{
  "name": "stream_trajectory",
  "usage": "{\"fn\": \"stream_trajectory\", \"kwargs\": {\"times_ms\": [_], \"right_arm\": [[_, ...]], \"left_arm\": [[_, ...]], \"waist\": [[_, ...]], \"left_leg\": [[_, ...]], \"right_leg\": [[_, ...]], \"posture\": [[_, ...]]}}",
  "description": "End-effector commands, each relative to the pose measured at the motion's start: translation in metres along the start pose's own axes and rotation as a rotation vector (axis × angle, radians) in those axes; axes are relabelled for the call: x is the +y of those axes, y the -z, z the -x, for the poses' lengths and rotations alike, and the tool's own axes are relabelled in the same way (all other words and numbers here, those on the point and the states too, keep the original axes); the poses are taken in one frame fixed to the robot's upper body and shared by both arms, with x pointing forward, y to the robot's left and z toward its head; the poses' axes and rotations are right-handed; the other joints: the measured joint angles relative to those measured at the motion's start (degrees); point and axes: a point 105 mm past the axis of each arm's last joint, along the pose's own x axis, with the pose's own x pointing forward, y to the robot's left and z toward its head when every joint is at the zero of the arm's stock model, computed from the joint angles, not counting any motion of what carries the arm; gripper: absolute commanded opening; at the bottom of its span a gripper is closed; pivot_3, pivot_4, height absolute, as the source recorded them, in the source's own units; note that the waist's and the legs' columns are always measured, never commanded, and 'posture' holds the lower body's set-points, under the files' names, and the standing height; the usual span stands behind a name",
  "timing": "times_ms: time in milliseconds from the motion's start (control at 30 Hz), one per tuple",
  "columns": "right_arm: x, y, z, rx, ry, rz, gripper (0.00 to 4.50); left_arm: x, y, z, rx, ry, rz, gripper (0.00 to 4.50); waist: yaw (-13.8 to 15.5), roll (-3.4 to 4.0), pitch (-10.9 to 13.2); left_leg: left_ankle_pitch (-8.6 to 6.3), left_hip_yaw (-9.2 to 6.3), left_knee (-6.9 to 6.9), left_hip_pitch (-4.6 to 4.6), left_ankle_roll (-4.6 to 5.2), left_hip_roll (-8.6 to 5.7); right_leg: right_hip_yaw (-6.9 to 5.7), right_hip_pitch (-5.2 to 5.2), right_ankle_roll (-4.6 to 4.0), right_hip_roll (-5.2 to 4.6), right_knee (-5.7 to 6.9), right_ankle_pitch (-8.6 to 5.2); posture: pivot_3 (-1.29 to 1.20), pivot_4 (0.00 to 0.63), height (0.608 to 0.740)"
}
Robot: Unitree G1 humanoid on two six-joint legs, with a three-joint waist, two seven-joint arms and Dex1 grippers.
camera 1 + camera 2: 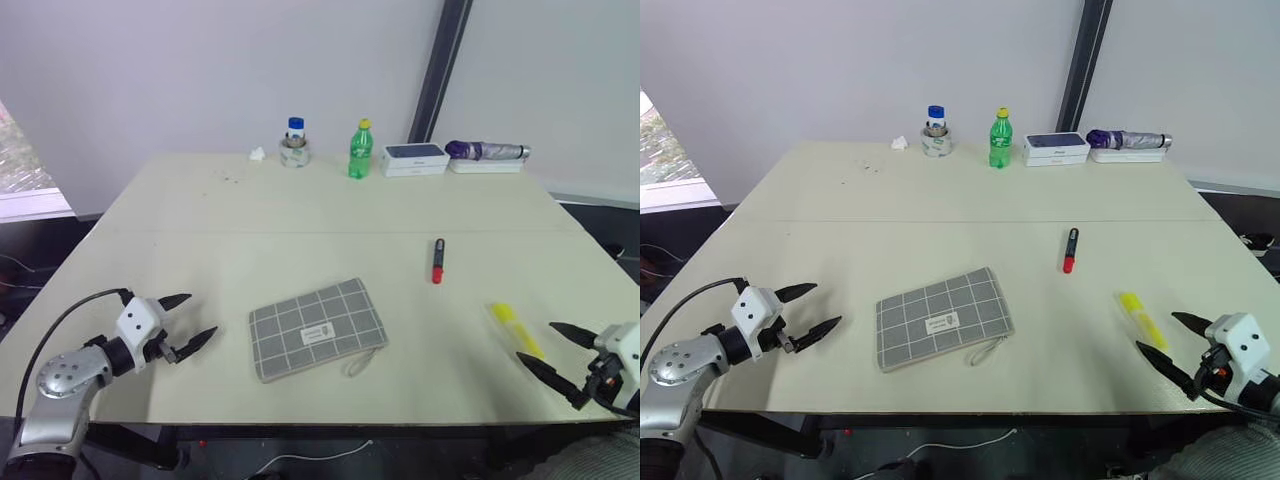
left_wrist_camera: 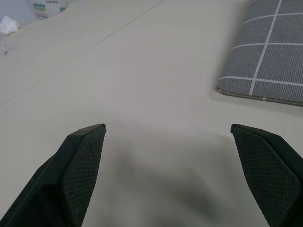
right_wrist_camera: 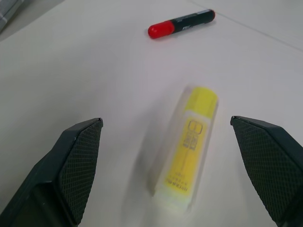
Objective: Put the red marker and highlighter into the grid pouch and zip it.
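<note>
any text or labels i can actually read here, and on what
Nothing reads clearly enough to quote.
Highlighter: dark print along the yellow body, too blurred to read.
Red marker: pale print on the black part, too small.
Grid pouch: small white label with a mark, unreadable.
Green bottle and jar at the far edge: labels too small.
</note>
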Motion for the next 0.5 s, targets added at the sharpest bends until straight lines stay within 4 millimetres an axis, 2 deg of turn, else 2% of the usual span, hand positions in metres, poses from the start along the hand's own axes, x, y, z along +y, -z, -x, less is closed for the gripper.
{"fn": "stream_trajectory", "kwargs": {"times_ms": [33, 267, 500], "right_arm": [[0.000, -0.009, -0.005, -0.028, -0.007, 0.025, 4.50], [0.003, -0.013, -0.014, -0.036, -0.027, 0.035, 4.50], [0.018, -0.031, -0.036, -0.091, -0.103, 0.035, 4.50]], "left_arm": [[0.007, -0.010, 0.003, -0.026, -0.013, -0.051, 4.47], [0.010, -0.011, 0.005, -0.023, -0.030, -0.110, 4.47], [0.005, -0.011, 0.003, -0.030, -0.022, -0.154, 4.47]], "waist": [[-0.01, 0.00, 0.00], [0.02, 0.00, 0.00], [-0.02, 0.00, 0.00]], "left_leg": [[0.00, 0.00, 0.00, 0.00, 0.00, 0.00], [0.00, 0.01, 0.02, 0.00, 0.00, -0.01], [0.00, 0.00, 0.01, 0.00, 0.00, -0.01]], "right_leg": [[0.00, 0.00, 0.00, 0.00, 0.00, 0.00], [0.00, 0.01, 0.01, 0.00, 0.00, 0.00], [-0.01, 0.00, 0.01, 0.01, 0.01, 0.00]], "posture": [[0.00, 0.150, 0.740], [0.00, 0.150, 0.740], [0.00, 0.150, 0.740]]}}
